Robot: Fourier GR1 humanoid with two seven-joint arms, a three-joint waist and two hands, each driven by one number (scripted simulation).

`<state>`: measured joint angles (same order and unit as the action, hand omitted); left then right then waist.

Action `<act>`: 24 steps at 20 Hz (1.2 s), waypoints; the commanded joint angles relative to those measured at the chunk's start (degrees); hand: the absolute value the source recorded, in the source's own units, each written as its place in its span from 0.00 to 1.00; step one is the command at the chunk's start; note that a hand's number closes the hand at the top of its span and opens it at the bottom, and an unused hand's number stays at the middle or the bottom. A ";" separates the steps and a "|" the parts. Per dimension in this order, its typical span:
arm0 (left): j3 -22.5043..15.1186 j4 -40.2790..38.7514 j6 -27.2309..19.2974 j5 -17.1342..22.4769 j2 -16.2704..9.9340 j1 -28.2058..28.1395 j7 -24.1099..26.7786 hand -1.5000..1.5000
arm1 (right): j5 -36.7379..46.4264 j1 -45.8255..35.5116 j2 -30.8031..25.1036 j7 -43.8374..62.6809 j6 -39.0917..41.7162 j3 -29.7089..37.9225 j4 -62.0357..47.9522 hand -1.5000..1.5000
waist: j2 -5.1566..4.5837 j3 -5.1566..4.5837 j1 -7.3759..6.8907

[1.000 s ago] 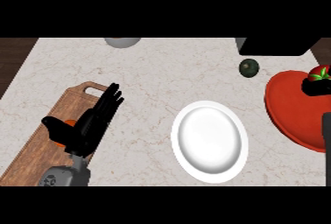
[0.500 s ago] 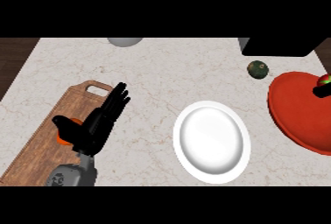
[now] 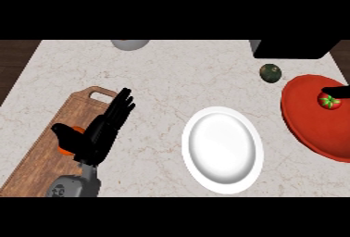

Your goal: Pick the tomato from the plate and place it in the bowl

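The red plate [image 3: 308,120] runs off the right edge. Only a fingertip of the right robot hand [image 3: 338,91] shows. An orange thing [image 3: 75,134] is mostly hidden behind the left robot hand [image 3: 96,134].

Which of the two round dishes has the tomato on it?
The red plate at the counter's right edge; the tomato sits on its upper part. The white dish in the middle holds nothing.

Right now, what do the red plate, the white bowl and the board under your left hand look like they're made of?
The red plate looks like matte ceramic or plastic: flat, even colour, no glare. The white bowl looks like glazed ceramic, going by its soft sheen. The board looks like wood: brown grain streaks and a cut-out handle.
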<state>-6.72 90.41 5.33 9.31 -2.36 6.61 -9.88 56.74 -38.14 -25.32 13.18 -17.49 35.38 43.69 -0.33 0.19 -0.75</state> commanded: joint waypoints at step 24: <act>4.94 0.06 -0.20 1.77 -2.62 -3.95 0.37 0.50 | -42.44 53.67 25.27 -27.93 0.51 -13.04 73.71 1.00 | 1.95 -0.21 6.78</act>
<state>-2.97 91.03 4.84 10.49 -4.15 2.60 -9.27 17.21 4.06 -0.72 -12.70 -16.61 28.27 109.48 1.66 -0.04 4.88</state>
